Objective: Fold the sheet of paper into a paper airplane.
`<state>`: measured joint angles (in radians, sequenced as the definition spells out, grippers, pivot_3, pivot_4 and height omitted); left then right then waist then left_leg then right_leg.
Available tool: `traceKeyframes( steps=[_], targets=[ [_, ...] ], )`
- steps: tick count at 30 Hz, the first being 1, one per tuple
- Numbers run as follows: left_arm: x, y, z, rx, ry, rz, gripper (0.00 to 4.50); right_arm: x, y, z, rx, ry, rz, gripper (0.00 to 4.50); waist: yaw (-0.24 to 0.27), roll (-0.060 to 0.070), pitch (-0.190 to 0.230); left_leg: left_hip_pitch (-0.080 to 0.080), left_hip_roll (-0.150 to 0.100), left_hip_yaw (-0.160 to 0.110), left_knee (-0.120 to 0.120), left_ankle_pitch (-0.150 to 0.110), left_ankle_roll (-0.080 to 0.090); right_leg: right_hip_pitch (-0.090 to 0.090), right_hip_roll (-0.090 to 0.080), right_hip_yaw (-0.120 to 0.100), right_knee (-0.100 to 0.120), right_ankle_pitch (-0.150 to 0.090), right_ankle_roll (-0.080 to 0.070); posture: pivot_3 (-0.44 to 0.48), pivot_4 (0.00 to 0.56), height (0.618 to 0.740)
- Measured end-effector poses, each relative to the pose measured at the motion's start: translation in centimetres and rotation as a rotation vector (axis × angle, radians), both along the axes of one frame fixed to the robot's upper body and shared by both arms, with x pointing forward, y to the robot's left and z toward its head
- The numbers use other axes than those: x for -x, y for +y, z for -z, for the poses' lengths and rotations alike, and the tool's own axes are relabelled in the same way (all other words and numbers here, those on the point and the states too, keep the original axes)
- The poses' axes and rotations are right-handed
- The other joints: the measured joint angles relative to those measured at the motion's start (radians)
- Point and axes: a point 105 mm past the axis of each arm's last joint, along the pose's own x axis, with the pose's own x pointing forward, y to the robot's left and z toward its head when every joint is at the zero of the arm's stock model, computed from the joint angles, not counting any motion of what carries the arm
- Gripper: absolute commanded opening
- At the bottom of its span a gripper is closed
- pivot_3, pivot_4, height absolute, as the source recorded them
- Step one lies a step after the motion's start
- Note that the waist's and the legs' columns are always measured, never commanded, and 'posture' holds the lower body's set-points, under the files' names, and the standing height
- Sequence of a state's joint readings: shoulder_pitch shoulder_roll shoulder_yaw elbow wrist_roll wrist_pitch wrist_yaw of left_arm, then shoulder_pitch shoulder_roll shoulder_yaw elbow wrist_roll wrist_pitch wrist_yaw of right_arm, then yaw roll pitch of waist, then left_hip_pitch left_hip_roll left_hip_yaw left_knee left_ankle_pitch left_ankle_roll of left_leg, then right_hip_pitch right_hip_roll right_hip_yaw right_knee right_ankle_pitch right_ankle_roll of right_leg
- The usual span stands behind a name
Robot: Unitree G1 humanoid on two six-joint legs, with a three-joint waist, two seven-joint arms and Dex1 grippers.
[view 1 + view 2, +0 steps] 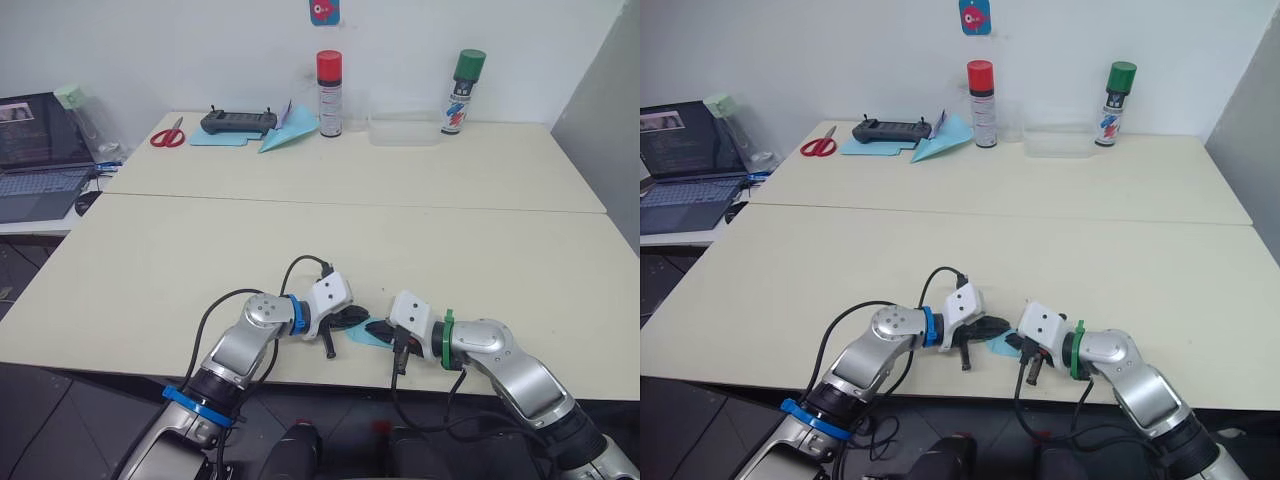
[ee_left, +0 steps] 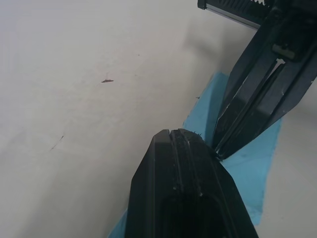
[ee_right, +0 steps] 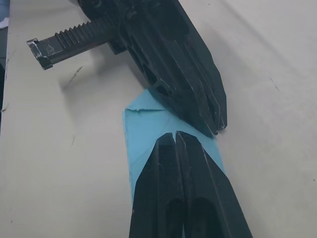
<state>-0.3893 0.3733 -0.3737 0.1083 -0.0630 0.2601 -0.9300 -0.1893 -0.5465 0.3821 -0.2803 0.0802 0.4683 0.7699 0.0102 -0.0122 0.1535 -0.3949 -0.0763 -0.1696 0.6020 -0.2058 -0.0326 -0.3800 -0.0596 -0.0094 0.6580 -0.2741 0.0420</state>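
Your two arms bend inward low over the near edge of the cream table (image 1: pixel 300 240), tips nearly meeting. Left gripper (image 2: pixel 184 136) and right gripper (image 3: pixel 177 136) both have fingers pressed together, resting on the folded light blue sheet of paper (image 3: pixel 143 129) lying flat between them.

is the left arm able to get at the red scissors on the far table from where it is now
Probably not. The left pincer is shut and down on the sheet of paper at the near table edge, tip to tip with the right pincer. The red scissors lie across the far table by the wall, likely beyond its stretch.
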Motion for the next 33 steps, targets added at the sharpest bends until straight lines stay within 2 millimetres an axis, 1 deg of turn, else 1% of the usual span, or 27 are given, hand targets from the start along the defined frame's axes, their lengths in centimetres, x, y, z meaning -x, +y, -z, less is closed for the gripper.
traceKeyframes(
  steps=[4, 8, 9, 10, 11, 16, 18, 19, 21, 22, 23, 24, 25, 27, 28, 30, 32, 33],
  targets=[
    [-0.3, 1.5, 0.2, -0.019, -0.004, -0.047, 0.00, 0.0, -0.2, 0.1, 0.006, 0.002, 0.002, 0.04, -0.003, 0.001, -0.001, 0.003, 0.001, 0.000, -0.002, 0.000, 0.000, 0.002, 0.000, 0.000, 0.000, 0.000, -0.001, 0.000, 0.150, 0.740],
    [-1.9, 4.4, 0.1, 0.002, 0.056, -0.224, 0.00, 0.2, -0.6, 0.1, 0.018, 0.001, 0.006, 0.04, -0.007, 0.001, -0.002, 0.007, 0.001, -0.001, -0.003, 0.000, 0.000, 0.005, 0.000, 0.000, 0.000, -0.001, -0.001, 0.000, 0.150, 0.740],
    [-2.1, 5.0, 0.1, -0.008, 0.063, -0.246, 0.00, 0.2, -0.6, 0.2, 0.018, 0.002, 0.006, 0.04, -0.008, 0.000, -0.002, 0.009, 0.001, 0.000, -0.004, 0.000, 0.000, 0.006, 0.000, 0.000, 0.000, -0.001, -0.001, 0.000, 0.150, 0.740],
    [-2.1, 5.4, 0.2, -0.017, 0.069, -0.254, 0.00, 0.2, -0.6, 0.2, 0.018, 0.003, 0.006, 0.04, -0.009, 0.000, -0.002, 0.011, 0.001, 0.000, -0.005, 0.000, 0.000, 0.007, -0.001, 0.001, 0.000, -0.004, -0.006, 0.000, 0.150, 0.740],
    [-2.0, 5.7, 0.3, -0.024, 0.077, -0.261, 0.00, 0.2, -0.6, 0.2, 0.018, 0.004, 0.005, 0.04, -0.010, 0.000, -0.002, 0.012, 0.001, 0.001, -0.006, 0.000, 0.000, 0.008, -0.001, 0.001, 0.000, -0.005, -0.007, 0.000, 0.150, 0.740],
    [-2.0, 6.9, -0.1, -0.031, 0.079, -0.279, 0.00, 0.2, -0.6, 0.2, 0.016, 0.009, 0.001, 0.04, -0.016, -0.001, -0.003, 0.014, 0.003, 0.002, -0.009, -0.001, -0.001, 0.007, -0.001, 0.001, 0.000, -0.005, -0.007, 0.000, 0.150, 0.740],
    [-2.1, 7.1, -0.3, -0.012, 0.072, -0.289, 0.00, 0.1, -0.5, 0.0, -0.015, 0.016, 0.008, 0.04, -0.017, -0.001, -0.002, 0.013, 0.003, 0.001, -0.009, -0.001, -0.002, 0.006, -0.001, 0.002, 0.000, -0.004, -0.006, 0.000, 0.150, 0.740],
    [-2.3, 7.3, -0.7, 0.009, 0.063, -0.296, 0.00, -0.2, -0.5, -0.2, -0.035, 0.019, 0.021, 0.04, -0.017, -0.001, -0.001, 0.013, 0.003, 0.001, -0.009, -0.001, -0.002, 0.006, -0.001, 0.001, 0.001, -0.004, -0.006, 0.000, 0.150, 0.740],
    [-2.7, 8.4, -1.5, 0.048, 0.058, -0.337, 0.00, -0.6, -0.8, -1.1, -0.081, 0.013, 0.037, 0.04, -0.017, -0.001, 0.007, 0.007, 0.003, 0.001, -0.009, -0.001, -0.002, 0.000, -0.001, 0.001, 0.002, -0.003, -0.005, 0.000, 0.150, 0.740],
    [-2.9, 9.1, -2.1, 0.059, 0.048, -0.351, 0.00, -0.9, -1.0, -2.0, -0.109, -0.001, 0.041, 0.04, -0.017, -0.002, 0.008, 0.001, 0.003, 0.000, -0.008, 0.000, -0.002, -0.006, -0.001, 0.001, 0.003, -0.003, -0.004, 0.000, 0.150, 0.740],
    [-2.9, 9.8, -2.9, 0.060, 0.030, -0.344, 0.00, -1.2, -1.1, -3.2, -0.149, -0.016, 0.039, 0.21, -0.017, -0.002, 0.009, -0.004, 0.003, 0.000, -0.007, 0.000, -0.003, -0.011, 0.000, 0.001, 0.004, -0.002, -0.004, 0.000, 0.150, 0.740],
    [-2.8, 10.1, -3.5, 0.059, 0.013, -0.332, 0.26, -1.3, -1.1, -4.4, -0.180, -0.033, 0.035, 0.42, -0.017, -0.002, 0.010, -0.005, 0.003, 0.000, -0.007, 0.000, -0.003, -0.012, 0.000, 0.001, 0.004, -0.002, -0.004, 0.000, 0.150, 0.740],
    [-2.6, 10.4, -4.5, 0.058, -0.013, -0.306, 0.55, -1.3, -1.0, -6.2, -0.224, -0.049, 0.010, 0.68, -0.017, -0.002, 0.010, -0.005, 0.002, 0.000, -0.007, 0.001, -0.004, -0.011, 0.000, 0.001, 0.004, -0.002, -0.005, 0.000, 0.150, 0.740],
    [-1.9, 10.4, -5.8, 0.055, -0.050, -0.238, 1.07, -0.7, -0.8, -8.4, -0.257, -0.076, -0.048, 1.33, -0.015, -0.002, 0.010, -0.005, 0.002, 0.000, -0.008, 0.000, -0.004, -0.010, -0.001, 0.001, 0.001, -0.002, -0.005, 0.000, 0.150, 0.740],
    [-1.4, 10.3, -6.2, 0.057, -0.058, -0.207, 1.35, -0.3, -0.8, -8.9, -0.261, -0.080, -0.072, 1.65, -0.015, -0.001, 0.010, -0.005, 0.001, 0.001, -0.008, 0.000, -0.005, -0.010, -0.001, 0.001, 0.000, -0.002, -0.005, 0.000, 0.150, 0.740],
    [-0.4, 10.4, -6.6, 0.054, -0.075, -0.158, 1.96, 0.4, -0.8, -9.4, -0.253, -0.078, -0.106, 2.34, -0.014, -0.001, 0.011, -0.005, 0.001, 0.003, -0.008, -0.001, -0.005, -0.010, -0.002, 0.001, -0.002, -0.003, -0.005, 0.000, 0.150, 0.740],
    [1.1, 10.1, -7.1, 0.060, -0.125, -0.109, 2.52, 1.4, -1.3, -9.0, -0.210, -0.078, -0.151, 2.36, -0.013, -0.001, 0.012, -0.006, 0.001, 0.004, -0.008, -0.001, -0.005, -0.009, -0.004, 0.002, -0.004, -0.003, -0.004, 0.000, 0.150, 0.740],
    [1.8, 9.7, -7.1, 0.063, -0.144, -0.083, 2.56, 1.9, -1.5, -8.5, -0.193, -0.064, -0.164, 2.25, -0.012, -0.001, 0.012, -0.006, 0.001, 0.004, -0.008, -0.001, -0.005, -0.009, -0.004, 0.002, -0.007, -0.003, -0.004, 0.000, 0.150, 0.740]
  ],
)
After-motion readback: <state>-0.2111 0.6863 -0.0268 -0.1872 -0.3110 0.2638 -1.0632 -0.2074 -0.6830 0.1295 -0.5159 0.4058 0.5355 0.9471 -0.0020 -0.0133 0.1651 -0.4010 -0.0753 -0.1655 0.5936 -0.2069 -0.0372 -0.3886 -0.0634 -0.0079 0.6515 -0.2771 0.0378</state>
